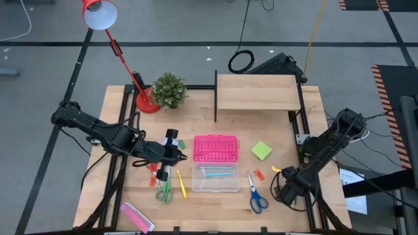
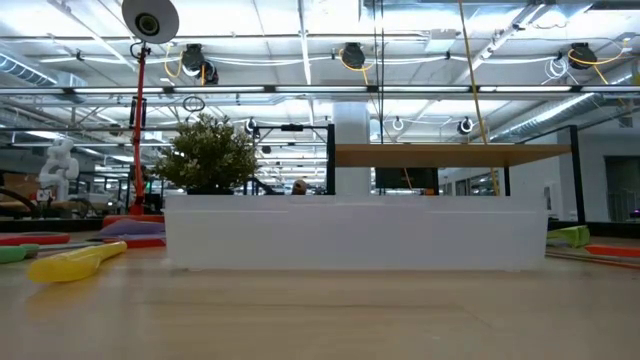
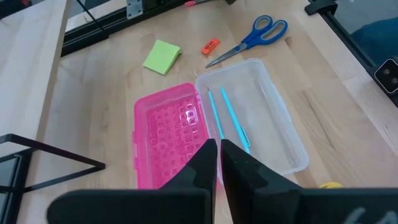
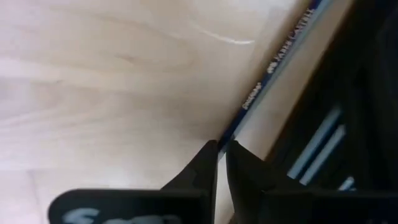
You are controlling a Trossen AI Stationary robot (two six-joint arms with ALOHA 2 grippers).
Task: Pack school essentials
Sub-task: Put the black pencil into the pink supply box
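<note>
I see a potted plant (image 1: 169, 90), a red lamp (image 1: 108, 26) and a wooden shelf (image 1: 257, 92) along the table's far side, with a pink packet (image 1: 137, 216) at the near edge. The clear box (image 1: 215, 177) holds two blue pens (image 1: 219, 172), its pink lid (image 1: 215, 149) beside it. My left gripper (image 1: 177, 155), fingers pressed together and empty, hovers beside the lid, above the green scissors (image 1: 164, 190) and yellow pencil (image 1: 181, 183). My right gripper (image 4: 220, 149), fingers nearly together, sits at the table's right edge against a dark pencil (image 4: 273, 64). Blue scissors (image 1: 255, 195), an orange eraser (image 1: 258, 174) and a green note pad (image 1: 261, 151) lie between it and the box.
</note>
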